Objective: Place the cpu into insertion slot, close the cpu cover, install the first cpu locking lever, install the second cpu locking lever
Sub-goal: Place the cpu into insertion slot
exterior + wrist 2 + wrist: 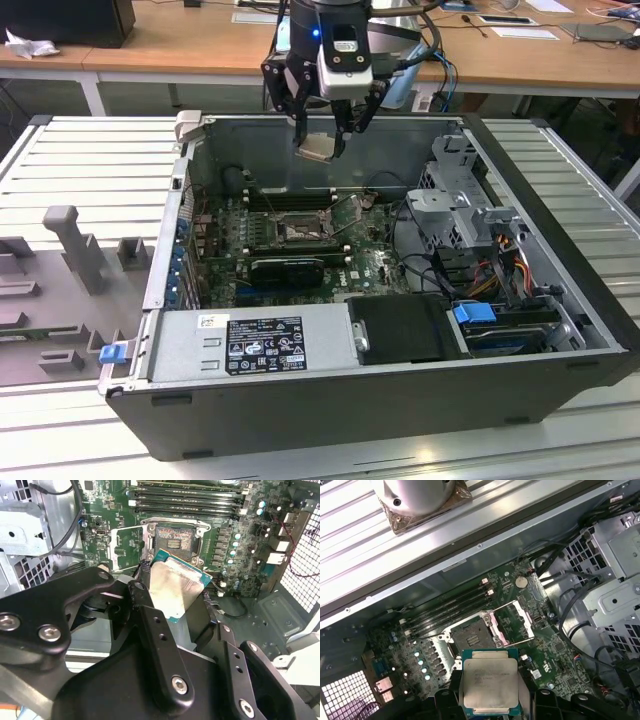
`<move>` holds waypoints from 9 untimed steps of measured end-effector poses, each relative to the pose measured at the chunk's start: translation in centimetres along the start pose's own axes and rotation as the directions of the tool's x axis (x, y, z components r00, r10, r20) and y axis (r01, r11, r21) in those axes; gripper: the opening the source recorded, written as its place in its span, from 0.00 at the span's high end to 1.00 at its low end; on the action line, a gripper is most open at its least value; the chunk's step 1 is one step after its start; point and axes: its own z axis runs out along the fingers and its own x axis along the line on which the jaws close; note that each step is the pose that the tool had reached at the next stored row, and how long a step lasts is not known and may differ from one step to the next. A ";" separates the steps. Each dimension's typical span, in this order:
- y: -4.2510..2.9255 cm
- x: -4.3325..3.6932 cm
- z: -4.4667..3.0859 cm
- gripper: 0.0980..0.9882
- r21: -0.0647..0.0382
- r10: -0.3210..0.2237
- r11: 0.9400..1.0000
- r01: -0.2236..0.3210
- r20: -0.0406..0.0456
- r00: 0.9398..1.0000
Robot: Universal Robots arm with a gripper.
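The hand (175, 594) grips the cpu (491, 686) by opposite edges, seemingly well clear above the open insertion slot (472, 637).

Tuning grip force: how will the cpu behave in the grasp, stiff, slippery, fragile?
Likely stiff: the cpu looks flat, gripped by the pincer at its edges. Smooth shiny face, so probably slippery. Thin and small, likely light.

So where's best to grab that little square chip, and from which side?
By two opposite edges, coming from above its broad face. The cpu is thin, flat and square, so only its straight edges offer a pinch; the gripper seems to hold it that way now.
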 end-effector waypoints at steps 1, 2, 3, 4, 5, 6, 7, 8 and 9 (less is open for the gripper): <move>0.00 0.00 0.00 0.52 0.000 0.007 1.000 -0.007 0.001 1.000; 0.00 0.00 0.00 0.52 0.000 0.013 1.000 -0.013 0.001 1.000; 0.00 0.00 0.00 0.52 0.000 0.017 1.000 -0.017 0.002 1.000; 0.00 0.00 0.00 0.52 0.000 0.021 1.000 -0.021 0.002 1.000; 0.00 0.00 0.00 0.52 0.000 0.025 1.000 -0.025 0.002 1.000; 0.00 0.00 0.00 0.52 -0.001 0.028 1.000 -0.028 0.003 1.000; 0.00 0.00 0.00 0.52 -0.001 0.038 0.999 -0.038 0.003 0.999; 0.00 0.00 0.00 0.52 -0.001 0.046 0.999 -0.046 0.004 0.999; 0.00 0.00 0.00 0.52 -0.001 0.053 0.999 -0.053 0.005 0.999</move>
